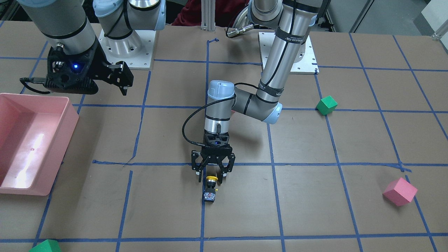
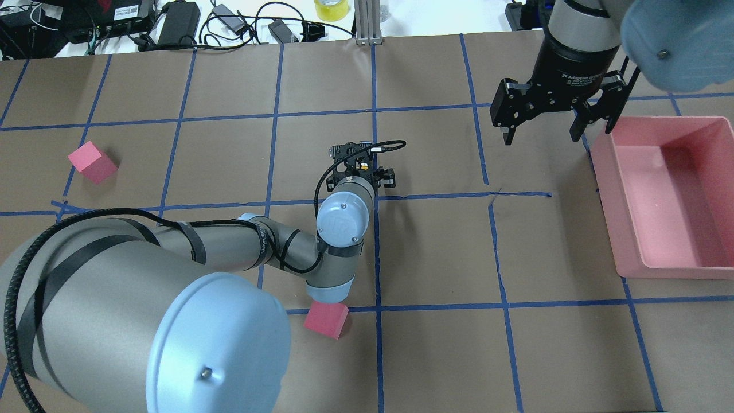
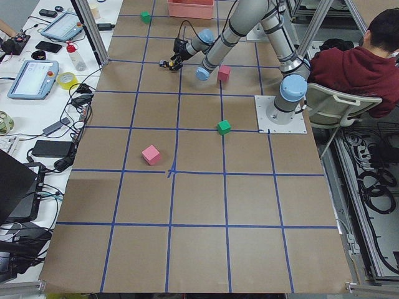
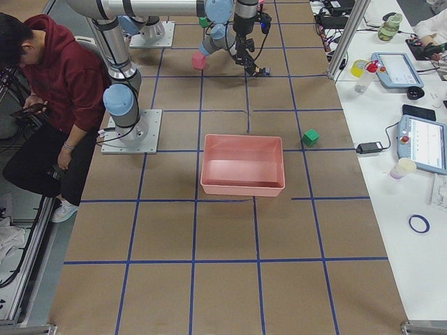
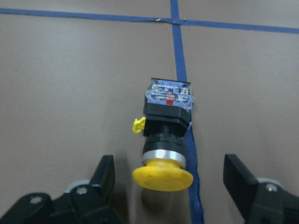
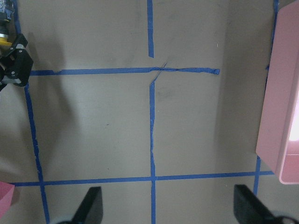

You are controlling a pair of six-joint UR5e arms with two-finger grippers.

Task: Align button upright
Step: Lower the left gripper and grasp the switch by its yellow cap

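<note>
Yellow-capped button point(image 5: 166, 135) on its side on table point(image 1: 315, 210), cap toward 6 o'clock in wrist view, between spread, empty fingers of left gripper point(image 5: 170, 175). Looks pre-grasp; probably needs closing on collar, lifting, tipping base down. Right gripper point(image 2: 539, 136) spread, idle at 2 o'clock overhead.

The button point(image 5: 166, 135) has a yellow cap, a silver ring, a black collar and a base with a bluish translucent end and a small red mark. The table point(image 1: 315, 203) is brown, gridded with blue tape point(image 1: 315, 163). The bin point(image 1: 35, 105) is pink, as is the pink cube point(image 1: 400, 191); the green cube point(image 1: 326, 105) is bright green.
</note>
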